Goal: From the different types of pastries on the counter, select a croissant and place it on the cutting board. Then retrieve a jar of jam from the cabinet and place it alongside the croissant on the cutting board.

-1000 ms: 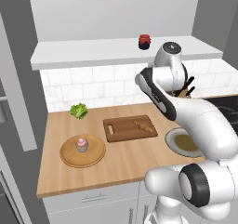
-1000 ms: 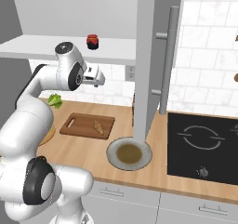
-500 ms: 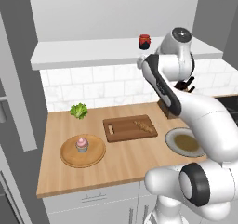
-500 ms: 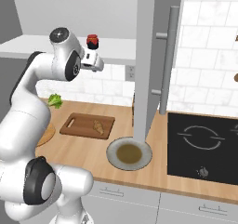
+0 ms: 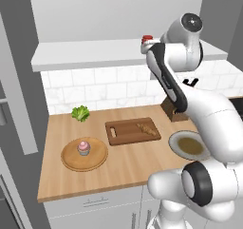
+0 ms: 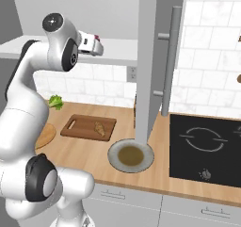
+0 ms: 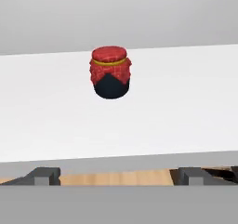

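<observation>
A: What is seen from the left base view?

B: The croissant [image 5: 144, 128] is seen lying on the cutting board [image 5: 123, 133], near its right end, about the middle of the counter [image 5: 118, 168]. A cupcake [image 5: 84, 147] is seen on a round tray [image 5: 69, 160] toward the counter's left edge, and a lettuce leaf [image 5: 80, 113] near its back edge. A bowl [image 5: 189, 145] is set at the right. The jar of jam [image 5: 147, 38] is partly hidden behind the raised arm, on the cabinet [image 5: 85, 54].

A: And from the right base view?

B: The gripper [image 6: 100, 46] is held at the cabinet's front edge. A tall grey panel [image 6: 149, 56] with a bar handle is seen to its right, and a hob [image 6: 207, 146] beyond.

A: From the hand view?

B: The jar is seen standing upright on the white shelf, well back from its front edge, apart from the fingertips [image 7: 44, 175]. The jaws are spread wide, with nothing between them.
</observation>
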